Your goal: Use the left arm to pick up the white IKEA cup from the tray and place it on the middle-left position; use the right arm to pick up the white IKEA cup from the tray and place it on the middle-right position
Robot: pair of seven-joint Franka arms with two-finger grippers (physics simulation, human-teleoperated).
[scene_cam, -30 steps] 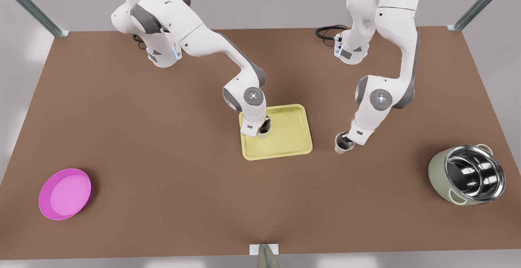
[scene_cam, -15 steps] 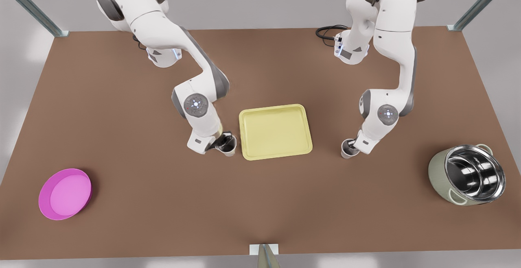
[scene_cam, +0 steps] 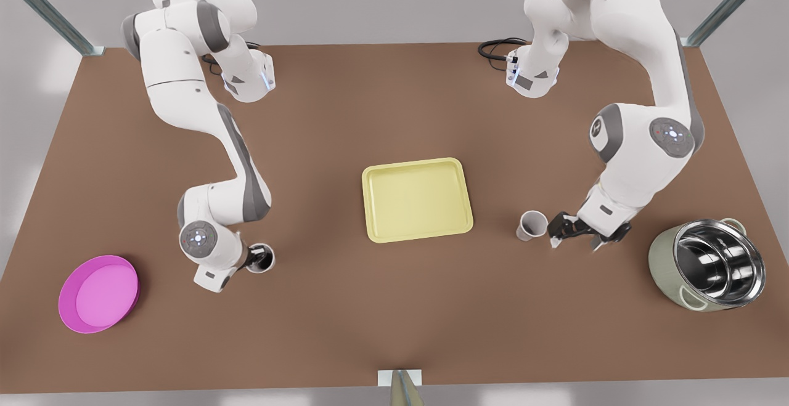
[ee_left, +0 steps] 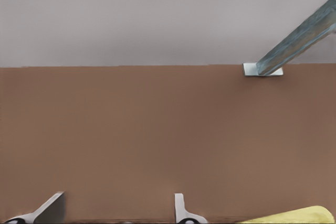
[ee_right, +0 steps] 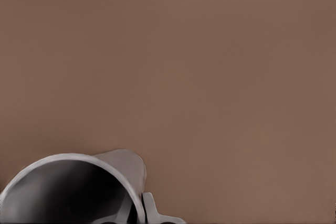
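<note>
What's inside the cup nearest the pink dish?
The right gripper has one jaw inside the cup, clamping its wall; the cup's bottom is hidden in shadow.

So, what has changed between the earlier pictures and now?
The right gripper carried its cup off the tray toward the front view's left. The left gripper let go of the other cup and backed away. Tray, dish, pot stayed.
</note>
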